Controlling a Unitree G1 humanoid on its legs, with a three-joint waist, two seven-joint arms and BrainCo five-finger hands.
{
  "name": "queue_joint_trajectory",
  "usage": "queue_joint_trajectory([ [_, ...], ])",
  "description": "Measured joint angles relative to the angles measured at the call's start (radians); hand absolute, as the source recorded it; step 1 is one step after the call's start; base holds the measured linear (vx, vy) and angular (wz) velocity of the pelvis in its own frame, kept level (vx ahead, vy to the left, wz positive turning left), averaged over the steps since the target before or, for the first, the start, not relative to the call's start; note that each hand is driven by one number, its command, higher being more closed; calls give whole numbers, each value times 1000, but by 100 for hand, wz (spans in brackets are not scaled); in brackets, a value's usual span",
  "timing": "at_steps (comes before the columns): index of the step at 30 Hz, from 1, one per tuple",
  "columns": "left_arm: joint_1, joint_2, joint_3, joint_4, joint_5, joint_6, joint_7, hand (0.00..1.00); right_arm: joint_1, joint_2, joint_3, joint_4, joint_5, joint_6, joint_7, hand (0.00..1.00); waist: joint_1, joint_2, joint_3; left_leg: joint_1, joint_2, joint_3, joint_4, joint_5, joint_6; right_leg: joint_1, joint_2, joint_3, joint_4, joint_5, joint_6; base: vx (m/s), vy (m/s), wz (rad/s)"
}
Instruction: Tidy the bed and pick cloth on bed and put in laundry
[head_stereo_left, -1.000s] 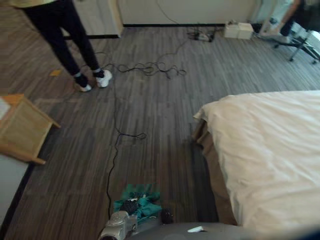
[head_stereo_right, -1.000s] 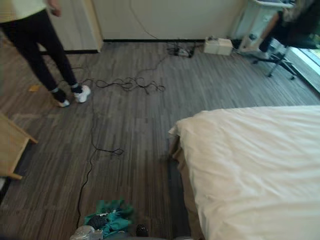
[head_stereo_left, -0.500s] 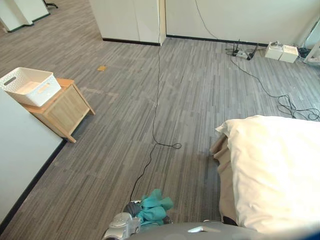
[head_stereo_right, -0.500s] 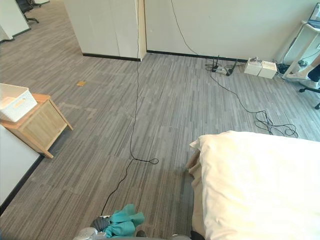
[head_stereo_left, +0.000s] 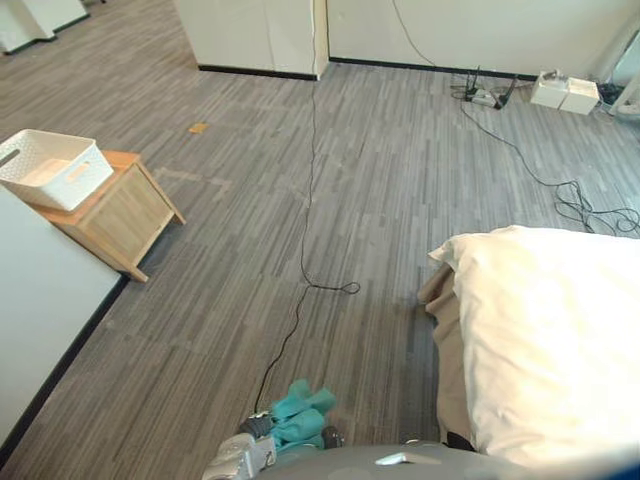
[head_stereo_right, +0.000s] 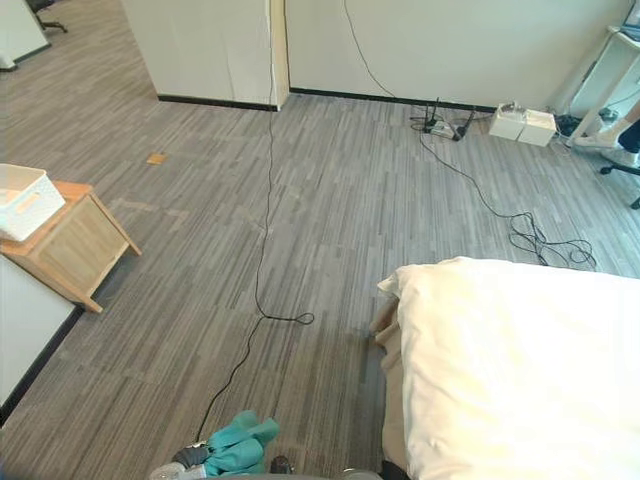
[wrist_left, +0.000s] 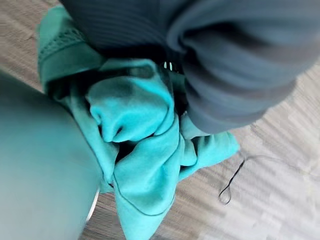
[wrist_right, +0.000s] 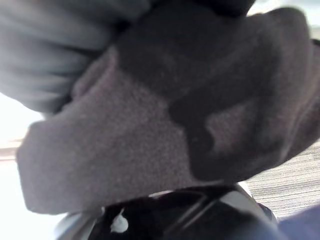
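teal cloth bunched in the curled fingers of the left hand, off the bed, which looks smoothed. remaining, 1 step: carry to white basket on wooden table, well apart. right hand fingers: cannot tell.

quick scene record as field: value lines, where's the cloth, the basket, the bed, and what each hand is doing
left hand: curled round a bunched teal cloth, low in front of the robot
right hand: next to a dark fuzzy shape, too blurred to identify
white basket: on a wooden side table, far left
bed: on the right, under a cream duvet, no cloth on the visible part
task state: teal cloth not yet in the basket
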Motion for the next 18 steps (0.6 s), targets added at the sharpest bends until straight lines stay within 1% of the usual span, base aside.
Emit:
queue_joint_trajectory([
  [1,7,-1,7,-24,-6,-6,0,100,2,-1,19,-13,-1,-3,-7,100,3,-5,9,-45,5,6,99,-45,2,-4,-4,0,8,-2,-3,14,-21,-7],
  [2,12,-9,37,-50,-20,-26,-1,100,10,-2,34,-36,-2,-9,-13,100,11,-1,21,-152,33,36,326,-130,-7,-19,-3,0,33,-16,-18,-21,-30,-6],
  [3,13,-15,64,-69,-41,-42,-1,100,23,-1,44,-65,-1,-14,-18,100,19,7,44,-252,80,85,566,-157,-18,-16,2,-1,66,-36,-25,-54,-26,-6],
  [4,15,-18,69,-79,-51,-45,0,100,31,-3,53,-77,2,-18,-23,100,25,12,50,-293,102,97,665,-150,-26,-13,3,-1,82,-46,-26,-92,-3,-3],
  [5,17,-17,65,-99,-62,-49,-1,100,44,-12,82,-91,10,-19,-35,100,32,10,57,-349,133,112,806,-128,-55,1,1,-1,99,-62,-28,-64,22,-3],
  [6,19,-12,65,-102,-69,-49,0,100,47,-19,95,-93,18,-20,-42,100,34,12,60,-357,149,125,847,-141,-53,12,0,-1,100,-71,-35,1,109,-2],
  [7,23,-15,64,-104,-69,-46,2,100,48,-29,108,-101,18,-20,-55,100,31,24,61,-364,203,167,856,-214,-44,44,-4,1,100,-89,-31,45,100,1],
  [9,27,-15,65,-106,-68,-43,5,100,48,-29,108,-101,17,-23,-59,100,31,22,61,-365,217,189,784,-229,-42,58,-21,4,100,-101,-22,104,159,3],
  [10,31,-15,67,-115,-68,-39,5,100,47,-29,107,-101,14,-34,-63,100,32,21,61,-364,217,206,667,-219,-48,66,-47,6,99,-113,-4,208,282,-2],
  [11,39,-16,68,-122,-68,-39,4,100,46,-31,101,-102,-9,-55,-63,100,32,24,60,-364,217,212,539,-190,-67,73,-74,14,95,-126,18,212,281,-8],
  [12,43,-16,71,-124,-68,-39,1,100,46,-31,96,-101,-19,-66,-64,100,33,28,60,-364,222,205,490,-174,-69,81,-81,23,87,-131,27,283,353,-16],
  [13,55,-15,88,-124,-68,-37,-4,100,46,-32,91,-100,-33,-78,-64,100,33,30,58,-365,230,224,487,-114,-70,111,-100,38,59,-141,45,361,399,-22],
  [14,64,-17,99,-120,-65,-36,-7,100,40,-31,90,-98,-48,-81,-65,100,36,38,49,-362,209,243,511,-127,-15,129,-121,61,32,-148,56,401,383,-27],
  [15,71,-6,105,-102,-64,-37,-7,100,25,-35,82,-89,-53,-84,-66,100,36,29,39,-366,191,267,522,-168,0,130,-134,87,21,-149,49,454,327,-33],
  [16,70,0,105,-73,-59,-35,-7,100,4,-27,57,-85,-54,-86,-69,100,36,23,33,-361,179,286,523,-198,14,115,-130,132,50,-107,55,368,212,-27],
  [17,70,7,105,-48,-52,-30,-6,100,-9,-18,38,-81,-55,-85,-74,100,38,24,32,-342,161,293,508,-211,24,116,-121,153,78,-72,60,510,284,-17],
  [18,71,12,103,-25,-35,-12,-6,100,-17,-14,22,-81,-62,-84,-79,100,41,26,29,-305,133,298,482,-228,35,125,-114,154,133,-50,76,389,218,0],
])
